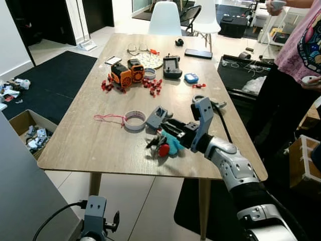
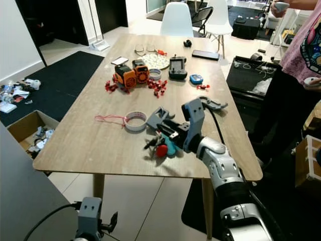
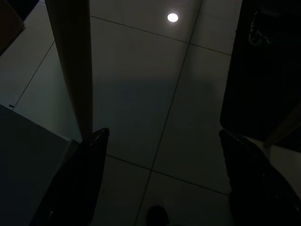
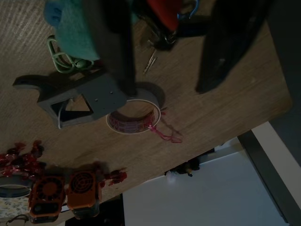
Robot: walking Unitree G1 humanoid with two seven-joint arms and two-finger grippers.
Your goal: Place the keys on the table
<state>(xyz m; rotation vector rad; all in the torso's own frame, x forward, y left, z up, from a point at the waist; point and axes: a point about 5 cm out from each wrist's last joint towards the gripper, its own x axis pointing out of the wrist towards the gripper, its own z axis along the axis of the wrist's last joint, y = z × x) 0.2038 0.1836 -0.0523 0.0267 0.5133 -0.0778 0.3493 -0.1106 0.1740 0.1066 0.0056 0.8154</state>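
Observation:
The keys point(image 1: 156, 142), a dark bunch with a teal fob point(image 1: 173, 144) and a red fob point(image 1: 164, 149), lie on the wooden table point(image 1: 100, 145) near its front edge. My right gripper point(image 1: 161, 136) reaches in from the right and hovers low over them, open. In the right wrist view its two black fingers point(image 4: 113, 56) stand wide apart with the red fob point(image 4: 165, 10) and keys point(image 4: 151, 59) between them and the teal fob point(image 4: 70, 28) to one side. My left gripper point(image 3: 162, 136) hangs open below the table, over the tiled floor.
Just beyond the keys lie a tape roll point(image 1: 134, 120) with a pink string and a grey plastic part point(image 1: 156, 118). Orange toys point(image 1: 128, 74), red pieces, a handheld device point(image 1: 172, 67) and a phone point(image 1: 198, 53) sit farther back. A person point(image 1: 301, 55) stands at the right; a cardboard box point(image 1: 30, 133) sits on the floor at the left.

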